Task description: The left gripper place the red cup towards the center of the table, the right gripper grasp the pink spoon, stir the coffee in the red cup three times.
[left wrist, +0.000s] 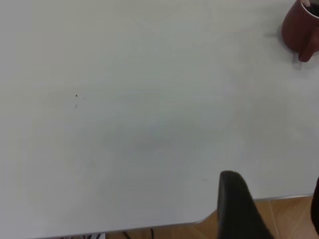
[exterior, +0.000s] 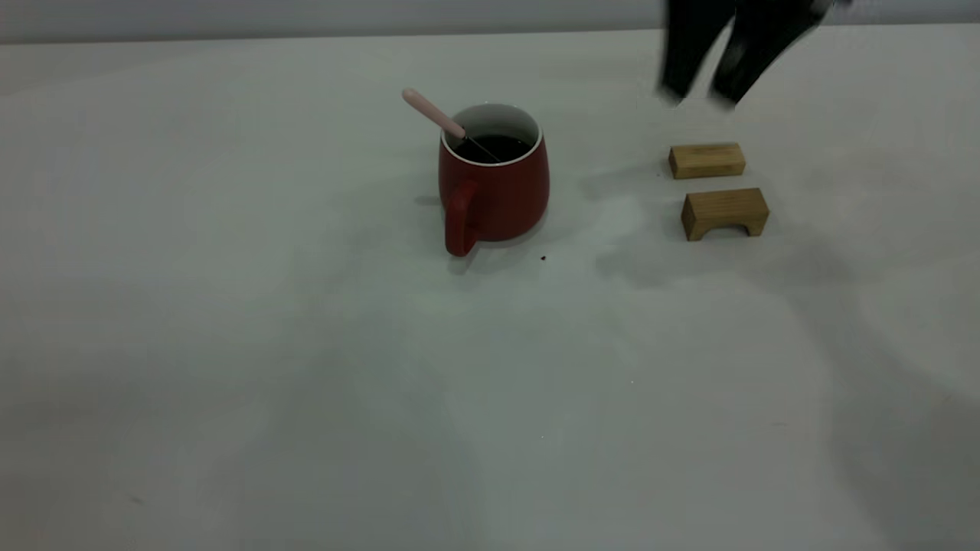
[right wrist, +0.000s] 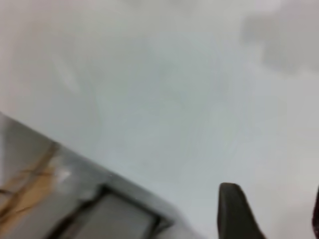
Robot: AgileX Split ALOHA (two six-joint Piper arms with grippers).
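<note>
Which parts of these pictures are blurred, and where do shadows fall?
Exterior view: the right gripper is smeared by motion blur, while the cup, spoon and blocks are sharp; soft shadows lie on the table beside cup and blocks. Right wrist view: everything but the gripper's fingers is blurred. Left wrist view: evenly lit and fairly sharp.

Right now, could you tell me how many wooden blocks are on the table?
2. Both lie right of the cup: a flat block farther back, and an arch-shaped block just in front of it. Nothing seems to hide any others.
</note>
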